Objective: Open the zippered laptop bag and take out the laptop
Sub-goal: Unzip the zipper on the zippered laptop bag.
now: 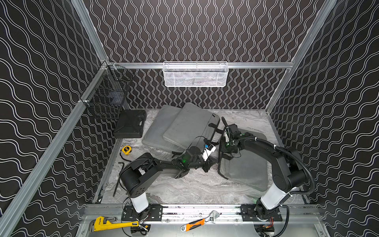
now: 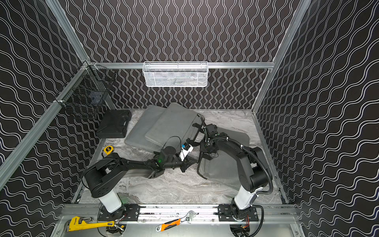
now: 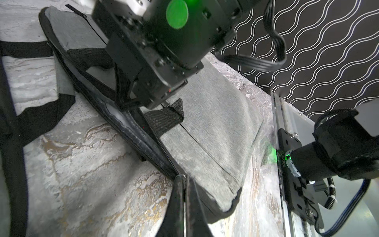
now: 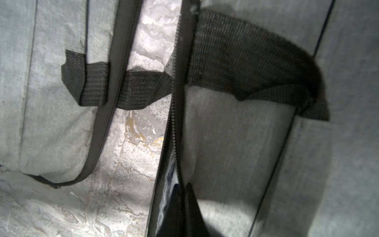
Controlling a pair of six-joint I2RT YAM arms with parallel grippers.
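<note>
The grey zippered laptop bag point(image 1: 246, 170) point(image 2: 223, 170) lies flat on the right of the marble table, its black handles and zipper edge facing the middle. My left gripper point(image 1: 213, 162) point(image 3: 184, 176) is shut, pinching the zipper pull at the end of the zipper line point(image 3: 155, 147). My right gripper point(image 1: 223, 155) point(image 4: 184, 185) points down at the same edge. It is shut on the bag's zippered top edge, one finger by the pale lining inside the gap. A black handle point(image 4: 256, 67) lies folded on the bag's top. The laptop is hidden.
Two more grey bags point(image 1: 174, 127) lie stacked at the back, one close beside the task bag point(image 4: 51, 102). A black case point(image 1: 130, 123), a yellow tape measure point(image 1: 126, 150) and a hex key point(image 1: 119, 178) sit on the left. Wire baskets point(image 1: 194, 74) hang on the walls.
</note>
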